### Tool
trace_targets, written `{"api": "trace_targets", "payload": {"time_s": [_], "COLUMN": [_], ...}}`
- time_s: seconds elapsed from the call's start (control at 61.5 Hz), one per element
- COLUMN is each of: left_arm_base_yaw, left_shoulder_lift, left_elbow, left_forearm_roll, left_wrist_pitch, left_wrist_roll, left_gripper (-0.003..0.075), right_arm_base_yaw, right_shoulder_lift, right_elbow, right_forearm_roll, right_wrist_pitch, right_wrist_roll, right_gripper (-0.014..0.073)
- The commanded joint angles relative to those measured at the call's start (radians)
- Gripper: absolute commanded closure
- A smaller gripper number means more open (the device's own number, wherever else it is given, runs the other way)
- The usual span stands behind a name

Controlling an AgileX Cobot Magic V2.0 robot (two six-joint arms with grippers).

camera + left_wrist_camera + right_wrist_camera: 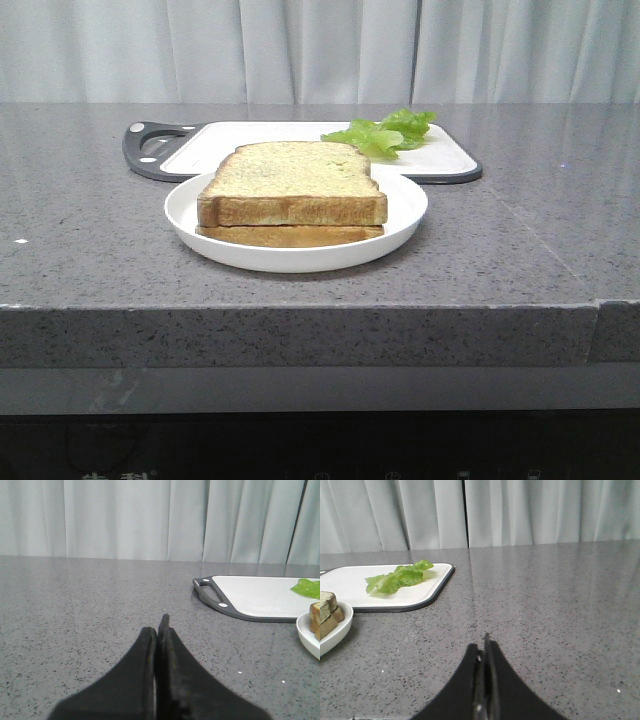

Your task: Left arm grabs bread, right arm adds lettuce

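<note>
The thick bread slice with a pale speckled face and brown crust lies on top of a thinner slice in a white plate at the table's middle. The lettuce lies on the white cutting board behind the plate. Neither arm shows in the front view. My left gripper is shut and empty, low over bare table left of the board; the bread's edge shows there. My right gripper is shut and empty, right of the plate; the lettuce and the bread show there.
The cutting board has a dark grey rim and handle at its left end. The grey speckled table drops off at its front edge. Pale curtains hang behind the table.
</note>
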Motion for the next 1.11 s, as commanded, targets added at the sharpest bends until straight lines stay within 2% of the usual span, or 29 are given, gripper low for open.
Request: {"api": "trace_targets", "payload": {"time_s": [0.0, 0.91, 1.089], "left_arm_base_yaw": [0.002, 0.002, 0.002], "left_shoulder_lift": [-0.017, -0.017, -0.017], "left_elbow": [0.005, 0.003, -0.098], "left_forearm_roll": [-0.001, -0.004, -0.060], "left_wrist_pitch": [-0.084, -0.106, -0.085], "left_wrist_roll": [-0.009, -0.009, -0.009], "left_gripper": [0.0741, 0.0741, 0.0741], "right_arm_base_yaw": [-0.002, -0.002, -0.002], "right_shoulder_lift": [-0.021, -0.021, -0.021], "right_elbow": [-0.003, -0.006, -0.101], "right_forearm_roll": [-0.006, -0.006, -0.002], "right_wrist_pitch": [-0.086, -0.104, -0.028], "right_wrist_roll": [-0.004, -0.004, -0.004], "right_gripper": [0.0711, 0.0711, 0.0711]}}
